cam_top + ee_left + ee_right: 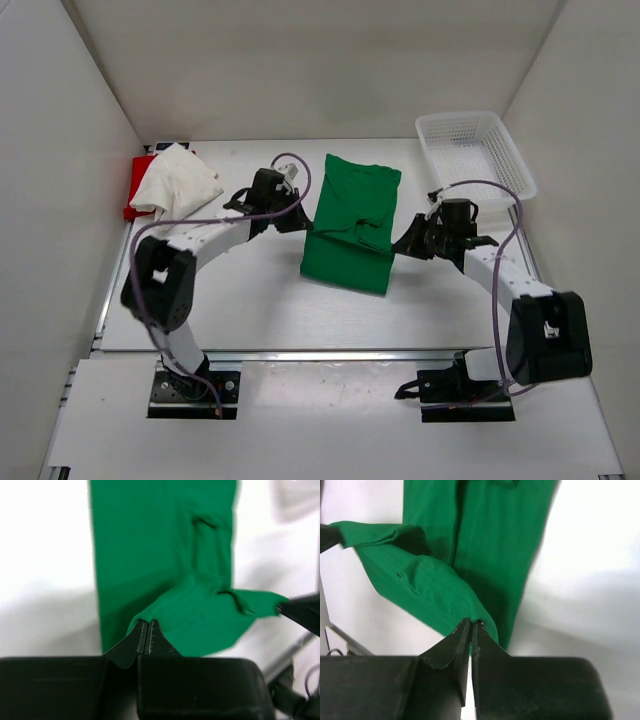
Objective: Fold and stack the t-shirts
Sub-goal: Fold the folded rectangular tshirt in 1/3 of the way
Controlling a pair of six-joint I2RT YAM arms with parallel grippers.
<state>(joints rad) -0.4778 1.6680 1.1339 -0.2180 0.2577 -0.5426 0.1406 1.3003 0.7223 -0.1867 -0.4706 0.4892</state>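
Observation:
The green t-shirt (350, 222) lies as a long folded strip in the middle of the table. My left gripper (303, 222) is shut on its left edge (170, 611) and holds that corner lifted. My right gripper (400, 243) is shut on its right edge (465, 605) and holds that corner lifted too. The lifted cloth hangs between the two grippers above the flat part. The white t-shirt (178, 180) lies bunched at the back left, on top of the red t-shirt (134, 188), which shows only as a red edge.
A white plastic mesh basket (473, 152) stands at the back right corner. White walls close the table on the left, back and right. The arm bases are at the near edge.

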